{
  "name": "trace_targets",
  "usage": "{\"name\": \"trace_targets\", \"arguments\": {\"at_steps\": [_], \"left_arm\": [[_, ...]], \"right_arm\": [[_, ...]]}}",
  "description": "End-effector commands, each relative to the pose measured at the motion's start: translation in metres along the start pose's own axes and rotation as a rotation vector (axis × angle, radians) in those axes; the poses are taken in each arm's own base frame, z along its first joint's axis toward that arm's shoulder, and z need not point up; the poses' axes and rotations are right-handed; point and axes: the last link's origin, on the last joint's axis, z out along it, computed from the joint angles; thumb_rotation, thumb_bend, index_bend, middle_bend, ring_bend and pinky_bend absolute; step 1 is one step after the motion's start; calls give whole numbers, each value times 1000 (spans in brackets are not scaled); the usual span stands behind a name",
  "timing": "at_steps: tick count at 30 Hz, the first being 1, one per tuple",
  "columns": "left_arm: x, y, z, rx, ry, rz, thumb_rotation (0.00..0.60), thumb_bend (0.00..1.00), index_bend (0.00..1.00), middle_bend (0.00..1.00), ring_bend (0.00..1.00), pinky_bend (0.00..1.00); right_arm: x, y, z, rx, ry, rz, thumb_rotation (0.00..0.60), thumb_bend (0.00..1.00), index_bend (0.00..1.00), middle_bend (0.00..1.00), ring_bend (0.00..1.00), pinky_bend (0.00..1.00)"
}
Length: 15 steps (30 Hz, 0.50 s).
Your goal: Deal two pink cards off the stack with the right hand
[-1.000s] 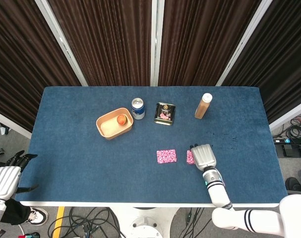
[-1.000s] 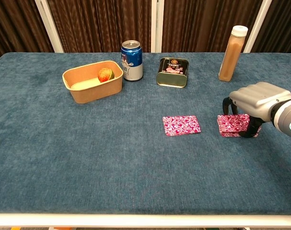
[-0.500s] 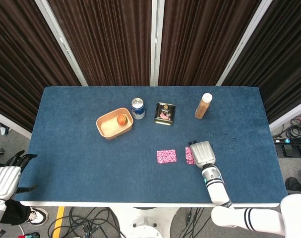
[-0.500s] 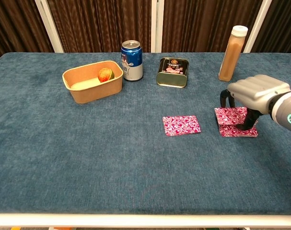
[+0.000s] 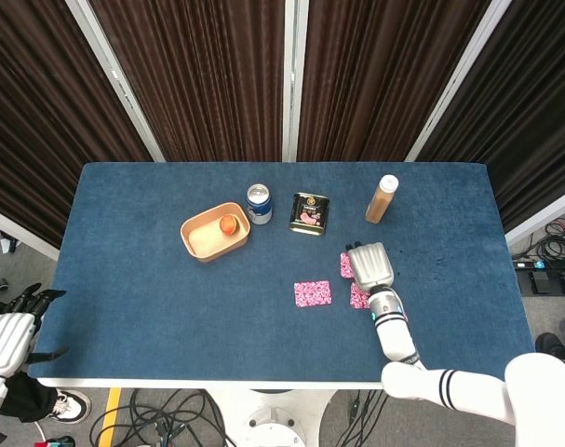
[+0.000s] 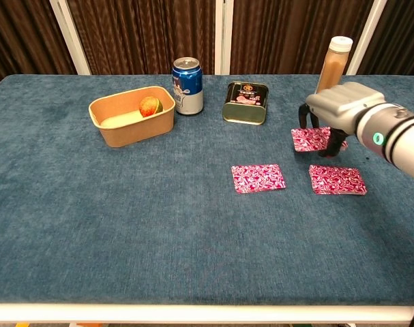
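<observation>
The pink card stack [image 6: 337,180] lies flat on the blue table, right of centre; the head view shows only its edge [image 5: 358,297] below my right hand. One dealt pink card [image 6: 258,177] [image 5: 312,293] lies to its left. My right hand [image 6: 339,109] [image 5: 369,265] is behind the stack, fingers down, holding a second pink card [image 6: 311,139] [image 5: 345,265] just above the cloth. My left hand [image 5: 10,335] hangs off the table's front left corner, fingers spread, holding nothing.
At the back stand a tan bowl [image 6: 131,116] with a small orange fruit [image 6: 149,106], a blue can [image 6: 187,85], a dark tin [image 6: 245,102] and a brown bottle [image 6: 329,67] close behind my right hand. The table's front edge [image 6: 207,310] is near.
My right hand lifted a card off the stack and carried it back and slightly left, toward the bottle. The stack now lies uncovered. The left hand stayed put.
</observation>
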Motion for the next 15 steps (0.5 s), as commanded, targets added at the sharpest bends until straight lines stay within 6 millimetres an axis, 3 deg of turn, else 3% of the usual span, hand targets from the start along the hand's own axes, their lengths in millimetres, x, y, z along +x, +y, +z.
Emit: {"name": "trace_targets", "arguments": {"at_steps": [1, 10, 15], "left_arm": [[0, 0, 0, 0, -2, 0, 600, 6, 187, 172, 46, 191], [-1, -5, 0, 11, -6, 0, 600, 6, 187, 172, 46, 191], [-3, -8, -1, 21, -18, -2, 600, 7, 187, 172, 46, 191]], "right_arm": [[4, -10, 16, 16, -5, 12, 600, 214, 400, 386, 860, 956], [-3, -23, 31, 36, -27, 25, 600, 214, 408, 370, 860, 956], [-5, -24, 32, 37, -53, 25, 600, 206, 356, 325, 860, 955]]}}
